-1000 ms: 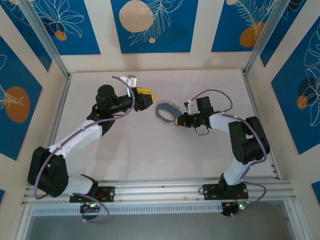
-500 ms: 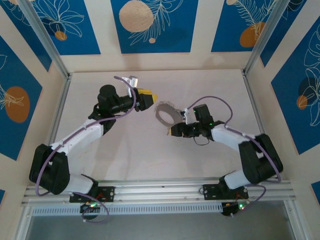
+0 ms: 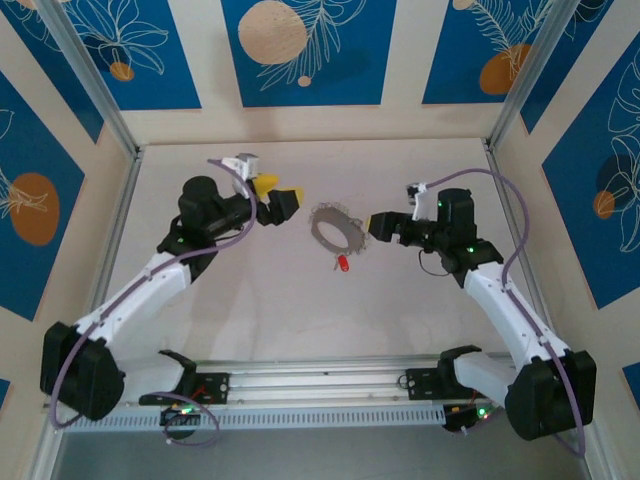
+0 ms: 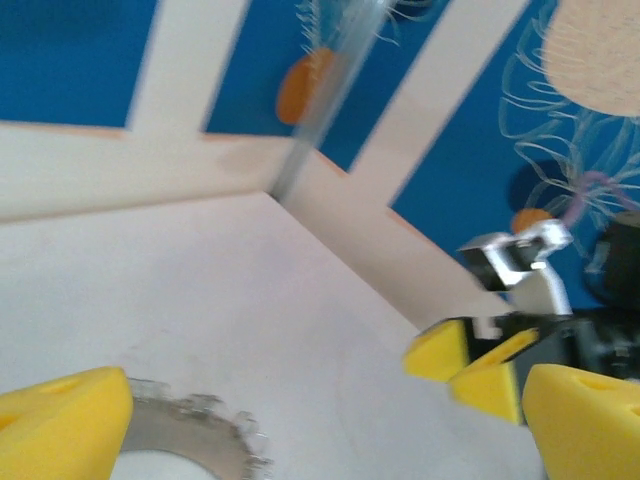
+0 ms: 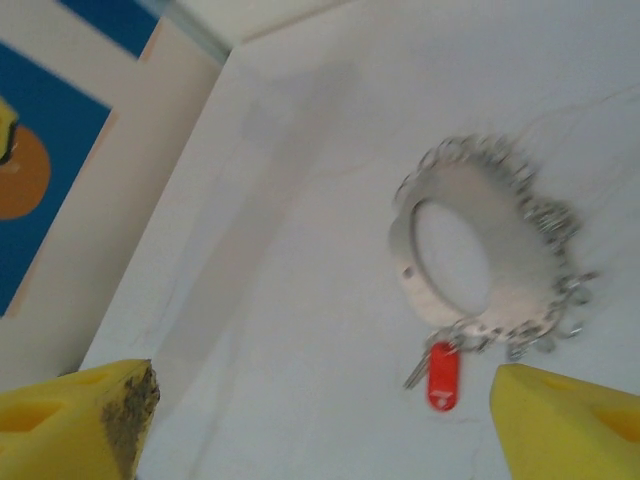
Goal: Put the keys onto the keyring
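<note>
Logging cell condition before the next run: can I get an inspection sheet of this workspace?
Surface: pale table, no spills or marks seen.
Job's things: keyring lies flat mid-table; red key lies at its near edge, apparently linked to it.
Clutter: nothing seen.
Grippers: left gripper and right gripper are both open and empty, one on each side of the keyring.
Cables: purple cables loop along both arms, apart from the keyring.
Surroundings: blue-and-cream wall panels, aluminium rails at the near edge.
</note>
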Robot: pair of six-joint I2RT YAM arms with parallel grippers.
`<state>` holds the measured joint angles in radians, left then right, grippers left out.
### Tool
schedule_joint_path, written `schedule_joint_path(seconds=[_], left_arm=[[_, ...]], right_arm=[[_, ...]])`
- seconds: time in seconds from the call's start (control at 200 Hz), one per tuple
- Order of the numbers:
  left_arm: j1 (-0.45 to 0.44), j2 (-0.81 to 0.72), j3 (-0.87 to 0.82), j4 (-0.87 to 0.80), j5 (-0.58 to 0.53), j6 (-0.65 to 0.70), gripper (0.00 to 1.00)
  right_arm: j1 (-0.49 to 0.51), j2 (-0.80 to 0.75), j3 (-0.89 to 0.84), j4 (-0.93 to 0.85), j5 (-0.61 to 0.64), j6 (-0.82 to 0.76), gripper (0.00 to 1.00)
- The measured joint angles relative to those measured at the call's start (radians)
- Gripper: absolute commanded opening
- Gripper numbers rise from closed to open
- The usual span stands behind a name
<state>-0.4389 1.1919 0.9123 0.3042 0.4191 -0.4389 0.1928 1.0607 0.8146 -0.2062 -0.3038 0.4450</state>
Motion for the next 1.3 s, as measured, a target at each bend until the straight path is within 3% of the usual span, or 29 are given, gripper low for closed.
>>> schedule_joint_path(seconds=[0.095, 0.16, 0.3, 0.515, 0.75, 0.925, 1.035, 1.3], left_arm=[[0.013, -0.069, -0.035, -0.033, -0.156, 0.078, 1.0], [0.035, -0.108, -0.074, -0.028, -0.255, 0.139, 1.0], [0.111, -0.166, -0.203, 0.025, -0.433, 0.251, 1.0], [0.24, -0.192, -0.389, 0.098, -0.561, 0.348, 1.0], [0.271, -0.068, -0.607, 0.283, -0.645, 0.428, 1.0], [0.274, 0.076, -0.652, 0.393, -0.661, 0.469, 1.0], [0.278, 0.229, -0.61, 0.514, -0.655, 0.484, 1.0], [0.298, 0.367, -0.6, 0.631, -0.618, 0.502, 1.0]], right_arm=[[-0.017, -0.014, 0.018, 0.004, 0.122, 0.0, 0.89], [-0.022, -0.013, 0.019, 0.022, 0.227, -0.003, 1.0], [-0.034, 0.02, -0.006, 0.122, 0.416, -0.014, 0.99], [-0.051, 0.113, -0.06, 0.233, 0.595, -0.085, 0.99], [-0.08, 0.265, -0.135, 0.403, 0.721, -0.199, 0.99], [-0.087, 0.348, -0.198, 0.508, 0.753, -0.258, 0.99], [-0.096, 0.419, -0.252, 0.686, 0.732, -0.287, 0.99], [-0.187, 0.463, -0.439, 0.926, 0.544, -0.302, 0.99]])
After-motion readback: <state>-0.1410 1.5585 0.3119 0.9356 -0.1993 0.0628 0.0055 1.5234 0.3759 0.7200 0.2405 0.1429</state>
